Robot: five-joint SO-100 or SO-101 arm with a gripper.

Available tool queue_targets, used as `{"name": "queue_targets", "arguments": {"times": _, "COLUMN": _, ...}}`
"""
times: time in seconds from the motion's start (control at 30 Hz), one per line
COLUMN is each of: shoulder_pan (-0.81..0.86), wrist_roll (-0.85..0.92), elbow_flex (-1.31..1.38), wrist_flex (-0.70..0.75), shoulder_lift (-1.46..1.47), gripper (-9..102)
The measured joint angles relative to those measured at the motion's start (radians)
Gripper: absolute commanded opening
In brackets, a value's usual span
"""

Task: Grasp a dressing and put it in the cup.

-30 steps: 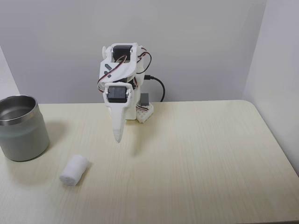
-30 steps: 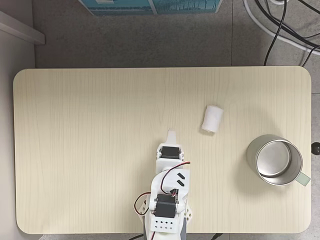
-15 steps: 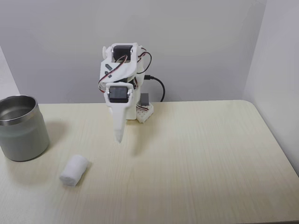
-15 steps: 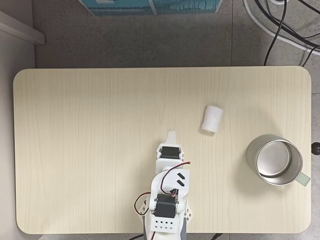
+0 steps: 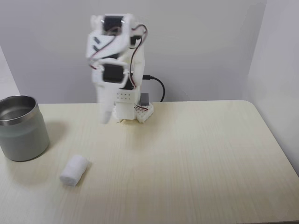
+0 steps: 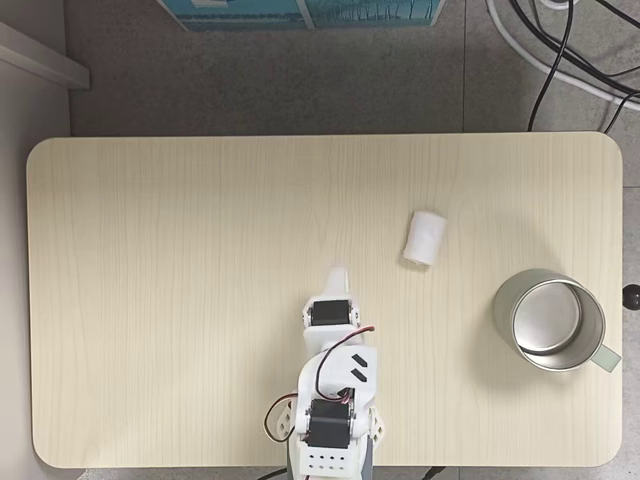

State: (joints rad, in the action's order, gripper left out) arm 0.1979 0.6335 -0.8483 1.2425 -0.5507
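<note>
Overhead, the dressing lies at 10 o'clock from the cup, whose base is hidden. Motion blur smears the gripper; it grasps nothing, and I cannot tell its opening.

No legible text, label, brand, number or sign in either fixed view. Teal box at far edge beyond the table: surface markings too small and cropped to read. The cup carries no readable marking.
</note>
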Motion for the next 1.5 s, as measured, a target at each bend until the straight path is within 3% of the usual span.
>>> {"name": "queue_targets", "arguments": {"times": 0.23, "shoulder_pan": 0.201, "wrist_roll": 0.528, "elbow_flex": -0.229, "wrist_flex": 0.043, "shoulder_lift": -0.388, "gripper": 21}}
{"name": "queue_targets", "arguments": {"times": 0.47, "shoulder_pan": 0.311, "wrist_roll": 0.744, "elbow_flex": -0.318, "wrist_flex": 0.015, "shoulder_lift": -0.788, "gripper": 23}}
{"name": "queue_targets", "arguments": {"times": 1.03, "shoulder_pan": 0.282, "wrist_roll": 0.726, "elbow_flex": 0.011, "wrist_flex": -0.474, "shoulder_lift": -0.894, "gripper": 20}}
{"name": "queue_targets", "arguments": {"times": 1.17, "shoulder_pan": 0.272, "wrist_roll": 0.721, "elbow_flex": 0.017, "wrist_flex": -0.491, "shoulder_lift": -0.894, "gripper": 0}}
{"name": "queue_targets", "arguments": {"times": 1.37, "shoulder_pan": 0.264, "wrist_roll": 0.692, "elbow_flex": 0.017, "wrist_flex": -0.468, "shoulder_lift": -0.873, "gripper": 0}}
{"name": "queue_targets", "arguments": {"times": 1.5, "shoulder_pan": 0.290, "wrist_roll": 0.673, "elbow_flex": -0.083, "wrist_flex": -0.253, "shoulder_lift": -0.775, "gripper": 0}}
